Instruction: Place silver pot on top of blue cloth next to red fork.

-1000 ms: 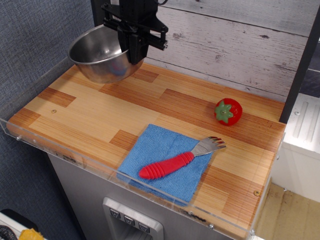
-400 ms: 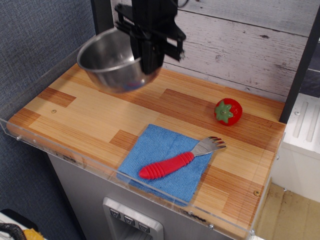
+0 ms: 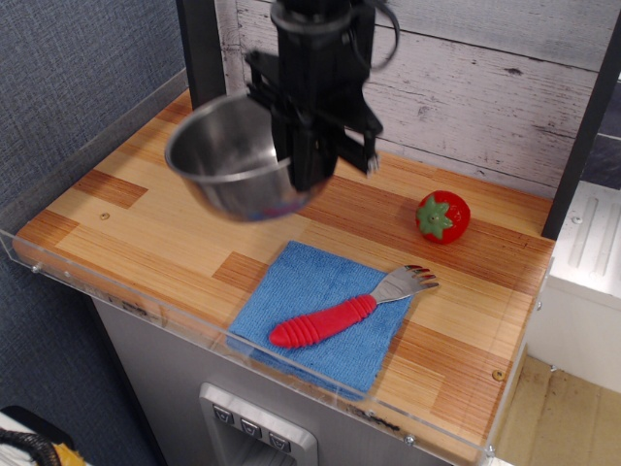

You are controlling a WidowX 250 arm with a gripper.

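Note:
My black gripper (image 3: 309, 173) is shut on the right rim of the silver pot (image 3: 233, 160) and holds it in the air above the middle of the wooden table, a little behind and left of the blue cloth (image 3: 320, 313). The pot hangs slightly tilted, its opening up. The blue cloth lies flat near the table's front edge. The red fork (image 3: 340, 313) lies across the cloth, red handle to the front left, silver tines reaching past the cloth's right edge.
A red toy strawberry (image 3: 443, 216) sits at the back right of the wooden table (image 3: 146, 223). A clear plastic rim (image 3: 116, 291) runs along the table's front and left edges. A plank wall (image 3: 466, 87) stands behind, a black post (image 3: 582, 126) at right.
My gripper has carried the silver pot from the back left corner to the right and forward, toward the blue cloth. The cloth, fork and strawberry have not moved.

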